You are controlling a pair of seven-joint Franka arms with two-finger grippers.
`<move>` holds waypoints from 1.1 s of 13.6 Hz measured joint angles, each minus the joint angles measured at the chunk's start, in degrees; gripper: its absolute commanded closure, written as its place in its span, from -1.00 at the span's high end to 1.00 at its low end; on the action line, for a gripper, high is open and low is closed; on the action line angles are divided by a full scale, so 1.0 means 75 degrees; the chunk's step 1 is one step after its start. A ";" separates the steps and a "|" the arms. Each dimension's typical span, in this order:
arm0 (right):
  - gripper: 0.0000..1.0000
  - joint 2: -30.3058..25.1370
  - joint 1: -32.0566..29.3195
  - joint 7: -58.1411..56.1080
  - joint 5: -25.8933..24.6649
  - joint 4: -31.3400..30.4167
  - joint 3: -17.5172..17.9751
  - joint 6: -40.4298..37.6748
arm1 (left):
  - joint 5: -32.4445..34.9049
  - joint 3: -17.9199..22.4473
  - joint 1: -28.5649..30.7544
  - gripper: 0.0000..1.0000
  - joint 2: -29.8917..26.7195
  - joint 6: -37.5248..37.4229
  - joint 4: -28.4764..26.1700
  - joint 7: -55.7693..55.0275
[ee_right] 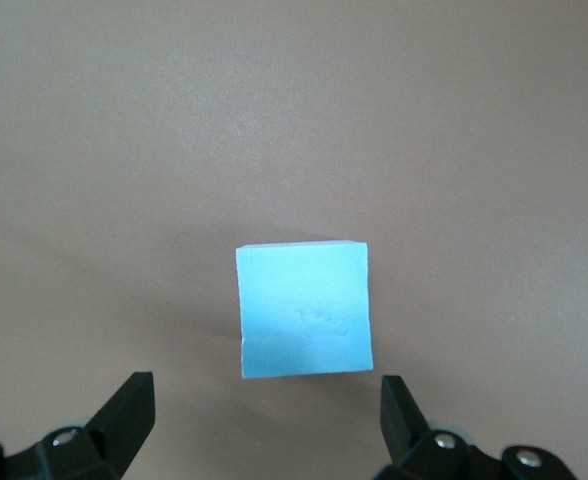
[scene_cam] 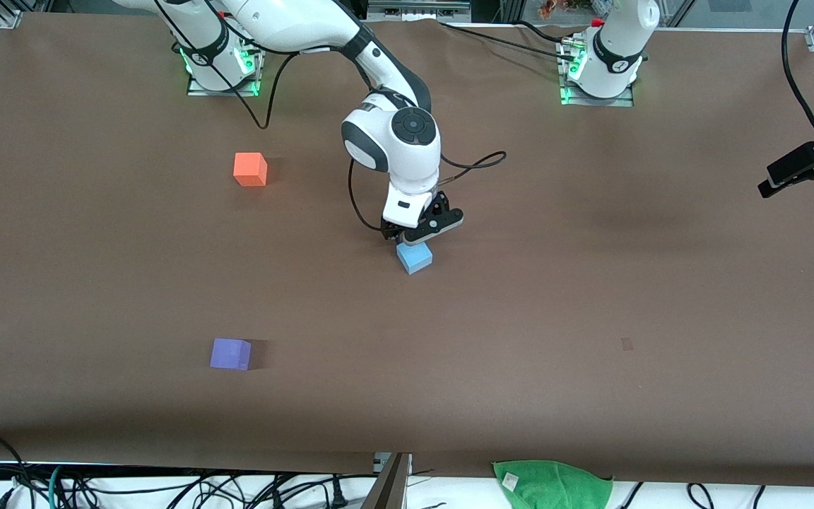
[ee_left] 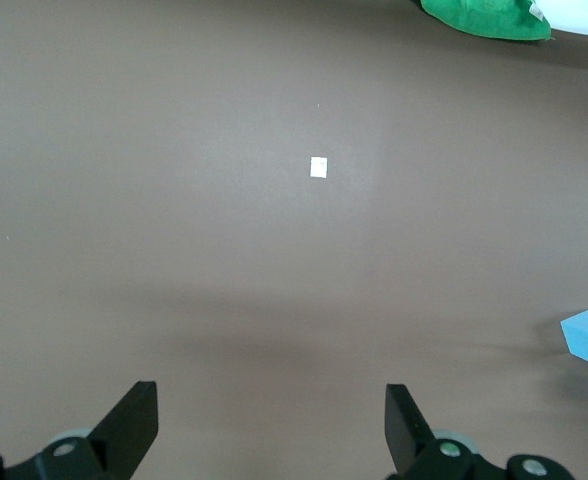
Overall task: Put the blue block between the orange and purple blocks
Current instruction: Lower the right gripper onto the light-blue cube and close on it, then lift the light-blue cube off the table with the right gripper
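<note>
The orange block point(scene_cam: 250, 169) sat toward the right arm's end of the bench point(scene_cam: 591, 297) from the blue block point(scene_cam: 414, 257) and farther from the front camera than it; the purple block point(scene_cam: 230, 353) lay toward that same end but nearer the camera than the blue block. The blue block itself rested flat on the bench, well apart from both.

The right tool point(scene_cam: 417, 233) hovered just over the blue block with its jaws spread wide and nothing held; in the right wrist view the blue block point(ee_right: 304, 310) showed between the two fingers point(ee_right: 124, 415), untouched.

The block looked like a light, matte foam cube: probably slightly soft, not slippery, not fragile. It would likely take a gentle pinch across two opposite flat side faces, centred, so it would not twist.

The left tool point(ee_left: 272, 425), empty and open, waited over bare bench toward the left arm's end from the blue block.
</note>
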 measured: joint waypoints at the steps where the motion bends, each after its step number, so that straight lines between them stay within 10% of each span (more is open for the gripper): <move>1: 1.00 0.0041 -0.0005 -0.0041 0.0000 0.0000 -0.0013 0.0055 | 0.0033 -0.0037 -0.0001 1.00 -0.0001 -0.0124 0.0053 0.0011; 8: 0.96 0.0551 -0.0014 -0.0067 -0.0024 0.0005 -0.0087 0.0742 | 0.0204 -0.0321 -0.0012 1.00 0.0018 -0.0284 0.0115 0.0016; 9: 0.31 0.0574 -0.0017 -0.0067 -0.0024 0.0005 -0.0098 0.0755 | 0.0205 -0.0321 -0.0012 1.00 0.0019 -0.0284 0.0115 0.0018; 10: 0.21 0.0594 -0.0019 -0.0068 -0.0024 0.0007 -0.0110 0.0770 | 0.0205 -0.0321 -0.0013 1.00 0.0022 -0.0284 0.0115 0.0018; 12: 0.40 0.0603 -0.0055 -0.0069 -0.0024 0.0022 -0.0116 0.0794 | 0.0205 -0.0320 -0.0012 1.00 0.0028 -0.0284 0.0115 0.0018; 13: 0.90 0.0603 -0.0076 -0.0069 -0.0024 0.0037 -0.0118 0.0794 | 0.0205 -0.0320 -0.0012 1.00 0.0030 -0.0284 0.0115 0.0018; 15: 0.97 0.0604 -0.0080 -0.0069 -0.0023 0.0073 -0.0117 0.0803 | 0.0205 -0.0320 -0.0012 1.00 0.0041 -0.0284 0.0115 0.0018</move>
